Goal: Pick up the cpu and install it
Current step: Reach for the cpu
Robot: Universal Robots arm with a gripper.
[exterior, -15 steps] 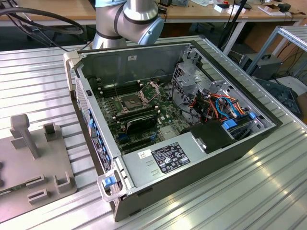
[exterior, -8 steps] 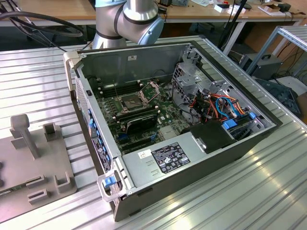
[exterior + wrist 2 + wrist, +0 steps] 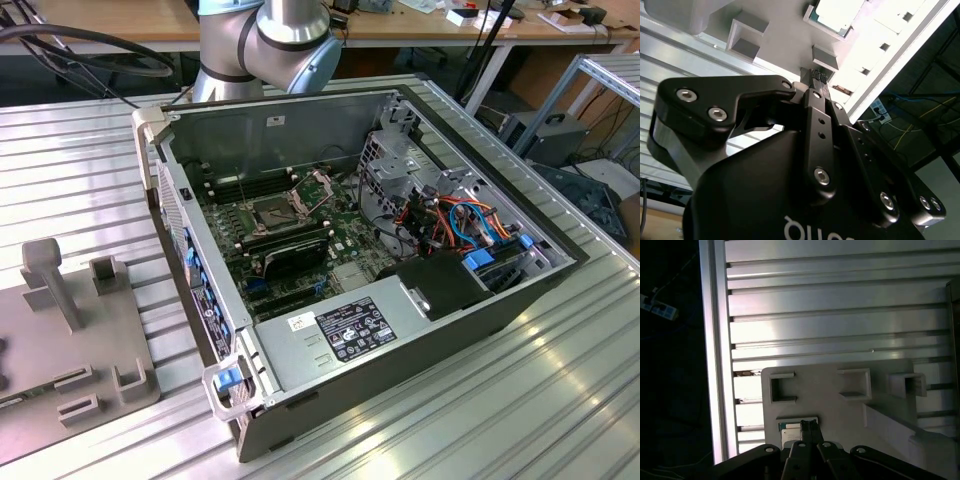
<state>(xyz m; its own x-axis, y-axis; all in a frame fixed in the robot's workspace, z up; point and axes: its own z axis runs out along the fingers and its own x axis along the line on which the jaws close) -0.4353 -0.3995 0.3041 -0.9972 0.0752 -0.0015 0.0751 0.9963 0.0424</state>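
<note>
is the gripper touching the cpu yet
Apart. In the second wrist view, bare grey fixture plate and a small raised block show between the closed tips of the gripper and the cpu lying on the plate.

A ribbed metal table (image 3: pixel 560 400) spreads across the exterior view, with a wooden table (image 3: pixel 100 20) behind it. In the first wrist view, a power strip (image 3: pixel 660 310) lies beyond the metal table's edge.
</note>
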